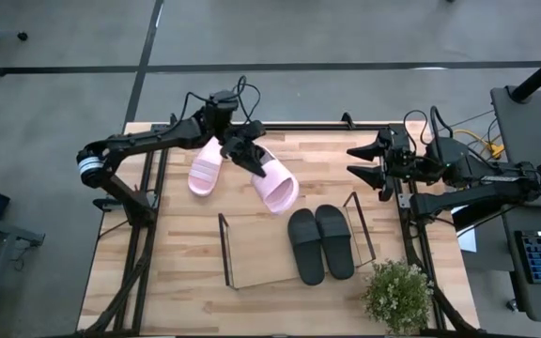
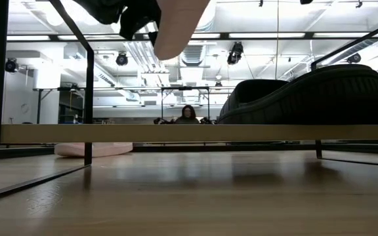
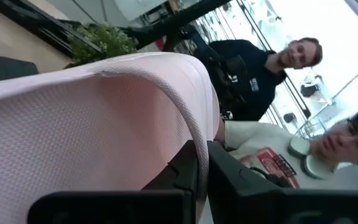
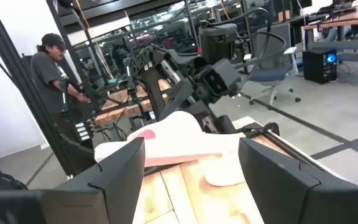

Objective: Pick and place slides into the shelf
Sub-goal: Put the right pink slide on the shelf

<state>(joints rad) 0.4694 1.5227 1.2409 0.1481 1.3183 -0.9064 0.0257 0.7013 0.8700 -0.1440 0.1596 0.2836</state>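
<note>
We see the left gripper (image 1: 249, 150) clamped on the strap edge of a pink slide (image 1: 277, 187), carried above the table just beyond the shelf (image 1: 225, 252). We judge this thin edge grip could let the slide swing or drop short. It is pale pink with one wide strap; the second pink slide (image 1: 204, 168) lies further left, two black slides (image 1: 320, 241) already shelved. The right gripper (image 1: 369, 161) waits with jaws apart at the right edge.

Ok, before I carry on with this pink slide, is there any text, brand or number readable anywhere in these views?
No text can be read in any view.
Person's dark shirt, left wrist view: small pale chest mark, too blurred to read.
Red-and-white printed item beside it: lettering blurred, unreadable.
Pale pink slide sandal held in the shut left gripper: no visible branding.
Matte black slide sandals: none visible.
</note>
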